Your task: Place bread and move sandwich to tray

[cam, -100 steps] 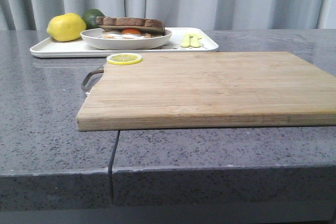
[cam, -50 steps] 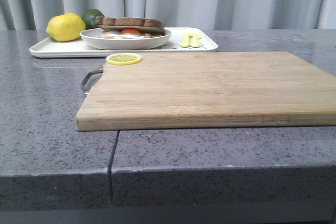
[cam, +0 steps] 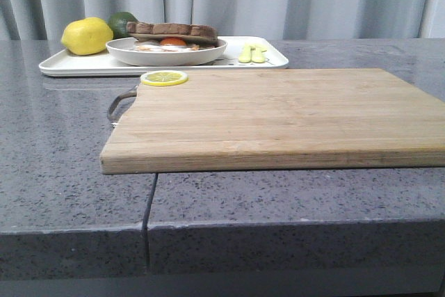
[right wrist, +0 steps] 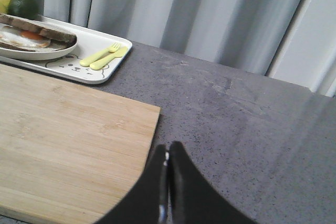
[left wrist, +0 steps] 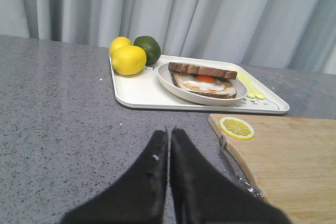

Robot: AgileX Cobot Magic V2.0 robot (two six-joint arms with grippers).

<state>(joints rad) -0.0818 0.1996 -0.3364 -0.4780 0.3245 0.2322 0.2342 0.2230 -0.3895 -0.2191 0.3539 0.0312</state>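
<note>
One sandwich (cam: 172,35), brown-crusted with an orange yolk, sits plated on one tray (cam: 76,65); both claws, left gripper (left wrist: 168,145) and right gripper (right wrist: 167,158), are pressed closed, empty.

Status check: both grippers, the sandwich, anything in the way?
Left gripper shut, empty. Right gripper shut, empty. Sandwich on plate, on tray. Nothing blocking.

left hand (left wrist: 168,136): black, smooth tapering fingers, small pale speck. right hand (right wrist: 167,150): same black wedge shape.
</note>
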